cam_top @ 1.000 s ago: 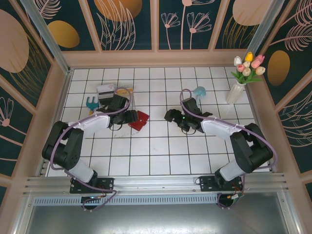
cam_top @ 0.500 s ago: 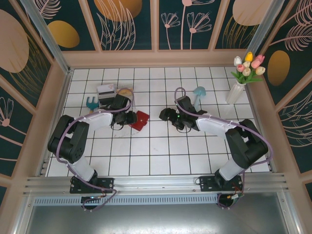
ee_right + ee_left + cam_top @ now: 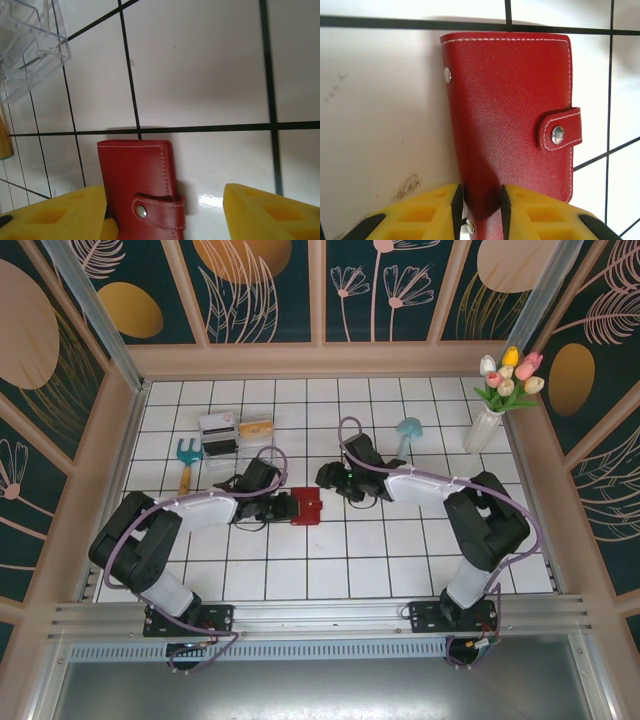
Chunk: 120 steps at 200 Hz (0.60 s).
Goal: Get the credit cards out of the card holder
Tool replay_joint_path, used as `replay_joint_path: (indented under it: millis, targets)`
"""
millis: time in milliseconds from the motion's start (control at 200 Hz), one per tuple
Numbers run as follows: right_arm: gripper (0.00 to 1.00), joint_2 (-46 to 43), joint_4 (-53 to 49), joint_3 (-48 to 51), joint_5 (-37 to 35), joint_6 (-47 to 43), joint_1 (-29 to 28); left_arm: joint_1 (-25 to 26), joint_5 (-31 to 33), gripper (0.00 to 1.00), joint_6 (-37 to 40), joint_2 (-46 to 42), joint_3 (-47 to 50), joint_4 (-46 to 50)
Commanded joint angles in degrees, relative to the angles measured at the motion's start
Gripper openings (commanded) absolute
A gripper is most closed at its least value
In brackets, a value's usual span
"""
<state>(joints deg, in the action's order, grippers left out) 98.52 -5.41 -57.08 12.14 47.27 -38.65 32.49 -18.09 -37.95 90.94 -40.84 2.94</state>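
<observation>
Leather-grain red, white stitching round the rim, 2 silver studs: the card holder (image 3: 515,110) lies shut on the bench (image 3: 380,100), snap tab (image 3: 559,135) fastened, near the middle between the 2 arms. Now the left jaws are part open at its near edge, moulded yellow pads (image 3: 420,210) not yet pinching it. Over it the right jaws hang released, foam blocks (image 3: 265,212) spread wide. Glossy white tile, black grout, a dark scuff (image 3: 407,186) beside the holder. A clear plastic box (image 3: 30,45) sits further back. Dark leaf-patterned panels (image 3: 260,290) wall the cell.
</observation>
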Motion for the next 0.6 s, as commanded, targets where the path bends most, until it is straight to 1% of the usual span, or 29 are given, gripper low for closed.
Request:
replay_joint_path:
  millis: [0, 90, 210, 310, 380, 515, 596]
  targets:
    - [0.6, 2.4, -2.3, -2.8, -0.4, -1.4, -1.3, -0.2, -0.9, 0.33, -4.3, -3.5, 1.4, -3.9]
    - [0.58, 3.9, -2.7, -3.8, 0.2, -1.8, -2.2, -0.8, 2.7, 0.41, -3.3, -5.4, 1.3, -1.6]
    - [0.58, 6.3, -4.6, -5.9, -0.6, -2.3, -3.4, -4.2, 3.5, 0.42, -2.5, -6.6, 1.8, 0.5]
    - [0.58, 8.4, -8.0, -8.7, -2.9, -3.3, -4.7, -6.1, 4.3, 0.42, -2.7, -8.5, 2.6, 0.7]
    - [0.58, 9.7, -11.1, -10.7, -5.7, -4.3, -6.0, -6.8, 4.8, 0.42, -3.0, -9.6, 3.1, 0.7]
    - [0.59, 11.4, -18.5, -15.2, -14.1, -5.7, -9.1, -7.2, 5.8, 0.42, -3.5, -10.8, 4.0, 0.7]
    - [0.59, 11.5, -20.7, -16.5, -17.6, -6.0, -10.4, -7.5, 6.5, 0.42, -4.2, -11.3, 5.0, 0.3]
